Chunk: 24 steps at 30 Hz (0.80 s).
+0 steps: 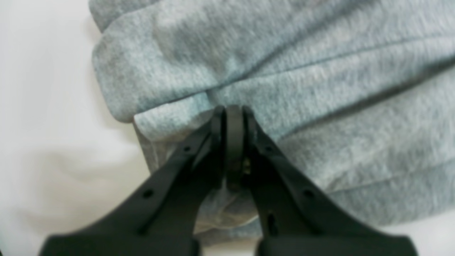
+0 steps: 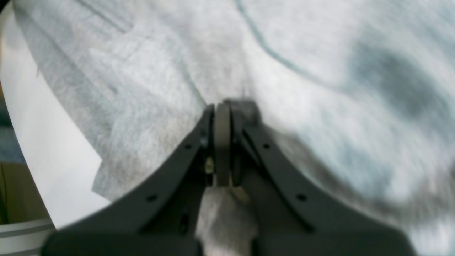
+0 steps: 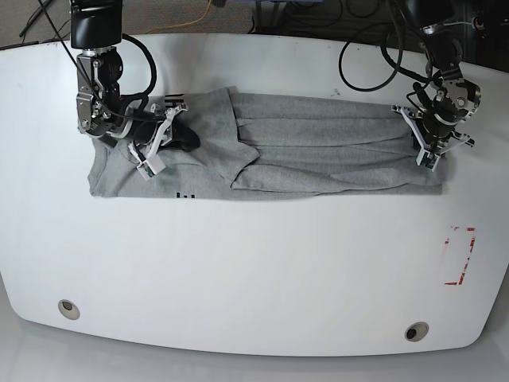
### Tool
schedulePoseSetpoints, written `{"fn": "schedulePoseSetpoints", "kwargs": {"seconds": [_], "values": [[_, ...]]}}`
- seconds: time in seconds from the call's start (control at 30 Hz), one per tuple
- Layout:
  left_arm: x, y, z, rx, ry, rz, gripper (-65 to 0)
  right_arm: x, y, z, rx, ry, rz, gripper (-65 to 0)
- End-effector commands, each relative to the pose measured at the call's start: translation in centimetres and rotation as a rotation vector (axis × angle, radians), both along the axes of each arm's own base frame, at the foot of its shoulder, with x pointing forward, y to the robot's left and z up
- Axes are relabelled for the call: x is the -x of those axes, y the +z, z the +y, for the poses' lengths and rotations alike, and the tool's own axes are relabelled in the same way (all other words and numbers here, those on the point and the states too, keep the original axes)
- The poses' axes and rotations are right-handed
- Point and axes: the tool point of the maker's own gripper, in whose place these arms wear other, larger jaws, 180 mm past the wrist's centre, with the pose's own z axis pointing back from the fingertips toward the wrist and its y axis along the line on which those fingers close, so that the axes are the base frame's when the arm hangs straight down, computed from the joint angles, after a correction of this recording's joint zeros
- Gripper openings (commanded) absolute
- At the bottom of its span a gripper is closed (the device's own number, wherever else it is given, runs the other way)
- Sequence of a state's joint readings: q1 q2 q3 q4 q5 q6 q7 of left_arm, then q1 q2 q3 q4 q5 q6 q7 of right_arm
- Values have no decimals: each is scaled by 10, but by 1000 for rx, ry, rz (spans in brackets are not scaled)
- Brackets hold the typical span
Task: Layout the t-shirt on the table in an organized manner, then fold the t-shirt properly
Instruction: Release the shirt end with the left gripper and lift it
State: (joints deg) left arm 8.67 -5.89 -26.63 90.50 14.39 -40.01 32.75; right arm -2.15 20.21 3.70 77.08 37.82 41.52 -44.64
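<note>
On the base view I see the heather-grey short-sleeved cotton t-shirt (image 3: 318,151) stretched in a long band across the far half of the glossy white tabletop (image 3: 238,270), roughly from nine o'clock to three o'clock. At its nine o'clock end my right gripper (image 3: 163,131) is pressed together, pinching a fold of the t-shirt, with cloth showing between its black fingers (image 2: 209,142). At the three o'clock end my left gripper (image 3: 433,147) is likewise closed on the t-shirt's edge. A red rectangular outline (image 3: 459,256) sits near four o'clock, well apart from the cloth
</note>
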Motion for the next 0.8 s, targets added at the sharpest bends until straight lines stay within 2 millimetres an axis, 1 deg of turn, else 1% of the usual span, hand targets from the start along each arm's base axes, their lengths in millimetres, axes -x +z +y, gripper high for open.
{"fn": "schedulePoseSetpoints", "kwargs": {"seconds": [0.0,0.1,0.17,0.23,0.27,0.37,0.4,0.43,0.53,0.6,0.63,0.7,0.77], "values": [[-7,18,11,-71,3,-18,-647,6,-11,-22,112,6,50,-650],[-14,33,11,-91,-3,-59,-624,6,-11,-22,113,7,51,-650],[-17,44,12,-106,-5,-89,-588,6,-12,-22,115,7,51,-650],[-21,55,12,-119,-9,-117,-541,6,-12,-22,115,7,51,-650],[-22,62,14,-129,-7,-136,-497,6,-12,-22,115,7,51,-650],[-24,78,22,-154,15,-175,-400,6,-12,-22,115,7,51,-650],[-24,80,24,-157,19,-181,-379,6,-12,-22,115,7,51,-650],[-23,82,27,-159,29,-185,-340,6,-12,-21,113,7,51,-650],[-24,88,39,-165,66,-203,-269,5,-11,-21,113,7,49,-650],[-26,95,49,-170,100,-222,-239,5,-11,-21,113,7,49,-650],[-25,98,57,-174,130,-223,-222,5,-11,-21,113,7,49,-650],[-22,100,71,-170,185,-218,-199,5,-11,-21,113,7,49,-650],[-20,98,79,-133,232,-214,-179,6,-12,-22,115,7,51,-650]]}}
